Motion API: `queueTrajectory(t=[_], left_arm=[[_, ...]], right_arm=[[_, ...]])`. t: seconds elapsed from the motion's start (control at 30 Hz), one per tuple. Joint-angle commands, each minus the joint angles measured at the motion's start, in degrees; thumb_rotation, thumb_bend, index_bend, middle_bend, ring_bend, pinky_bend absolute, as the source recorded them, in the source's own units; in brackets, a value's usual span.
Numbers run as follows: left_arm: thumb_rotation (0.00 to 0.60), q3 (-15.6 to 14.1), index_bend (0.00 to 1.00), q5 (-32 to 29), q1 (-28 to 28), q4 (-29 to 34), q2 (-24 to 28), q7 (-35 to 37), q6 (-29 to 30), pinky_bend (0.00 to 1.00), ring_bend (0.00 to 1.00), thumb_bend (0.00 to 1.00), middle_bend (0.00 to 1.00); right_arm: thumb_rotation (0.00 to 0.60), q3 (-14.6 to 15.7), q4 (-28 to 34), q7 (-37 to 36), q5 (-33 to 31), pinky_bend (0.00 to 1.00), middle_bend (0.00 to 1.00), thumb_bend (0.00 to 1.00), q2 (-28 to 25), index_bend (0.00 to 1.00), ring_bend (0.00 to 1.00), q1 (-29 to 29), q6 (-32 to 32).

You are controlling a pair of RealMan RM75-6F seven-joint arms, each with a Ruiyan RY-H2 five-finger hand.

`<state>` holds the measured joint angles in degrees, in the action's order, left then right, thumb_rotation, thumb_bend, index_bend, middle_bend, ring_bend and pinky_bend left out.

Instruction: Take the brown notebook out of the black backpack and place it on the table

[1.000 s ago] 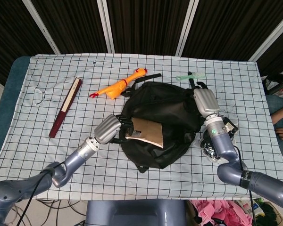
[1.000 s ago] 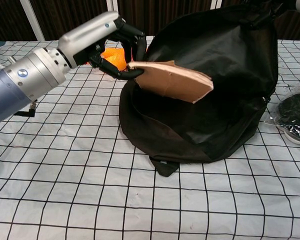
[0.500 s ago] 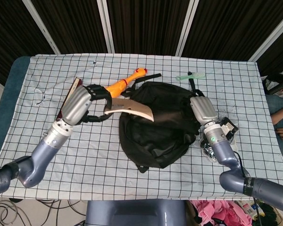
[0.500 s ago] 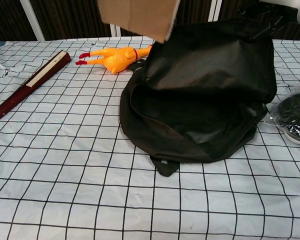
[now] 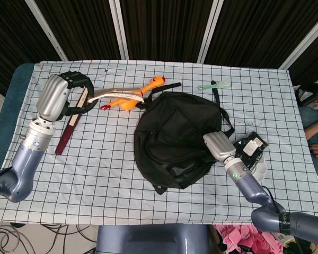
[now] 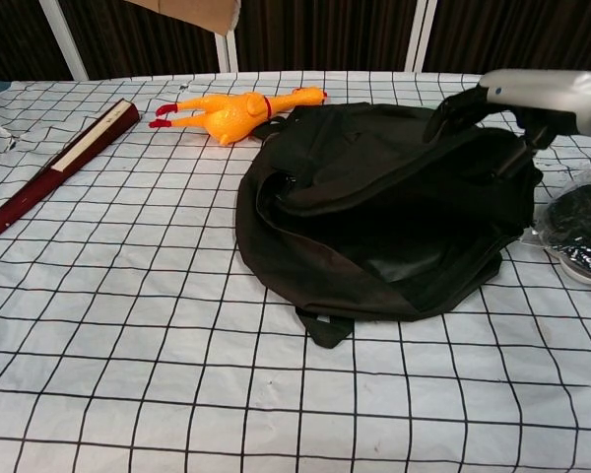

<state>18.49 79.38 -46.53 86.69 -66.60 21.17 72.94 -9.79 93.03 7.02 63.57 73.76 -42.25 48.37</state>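
My left hand [image 5: 63, 94] is raised over the table's far left and grips the brown notebook [image 5: 116, 94], which shows edge-on above the cloth. Only a corner of the notebook [image 6: 192, 10] reaches into the chest view at the top edge. The black backpack [image 5: 177, 138] lies slumped mid-table, its mouth sagging [image 6: 374, 212]. My right hand [image 5: 220, 145] sits low at the bag's right side. In the chest view, my right hand [image 6: 537, 97] has its fingers [image 6: 455, 106] on the bag's upper fabric, holding it.
A yellow rubber chicken [image 5: 133, 96] lies just beyond the backpack. A dark red folded fan [image 5: 70, 124] rests at the left, and a green brush [image 5: 214, 84] at the back. A plastic tray with a black item [image 5: 250, 151] sits right of the bag.
My left hand carried the notebook up and leftward, away from the backpack. My right hand came down and the bag's raised top sank with it.
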Motion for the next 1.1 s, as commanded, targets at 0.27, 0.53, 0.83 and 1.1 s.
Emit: queueTrajectory(t=[0.27,0.53,0.83,1.1], left_arm=[[0.600,-0.9,0.69,1.8,-3.2,-7.4,-8.8,-2.4,-2.3,0.51,0.48,0.47,0.73],[0.600,-0.8,0.70,3.3,-7.2,-15.3,-17.5,-2.9,-3.4,0.51,0.48,0.47,0.73],[0.600,-2.2,0.69,6.9,-10.2,-25.1,-27.6,3.1,-1.2,0.51,0.48,0.47,0.72],[0.600,-10.3,0.65,13.6,-8.5,-32.1,-31.8,8.2,1.2,0.47,0.43,0.42,0.67]], right_arm=[[0.600,13.1,3.7,8.8,-17.9,0.09,0.09,0.23,-21.3,0.01,0.11,-9.8,-22.8],[0.600,14.8,0.2,11.8,-26.1,0.09,0.09,0.23,-19.8,0.02,0.11,-9.4,-9.3],[0.600,10.1,-2.5,7.8,-22.0,0.09,0.09,0.21,-16.4,0.02,0.11,-4.5,3.3],[0.600,5.7,-5.0,3.8,-18.4,0.09,0.09,0.20,-13.7,0.02,0.11,-0.2,11.2]])
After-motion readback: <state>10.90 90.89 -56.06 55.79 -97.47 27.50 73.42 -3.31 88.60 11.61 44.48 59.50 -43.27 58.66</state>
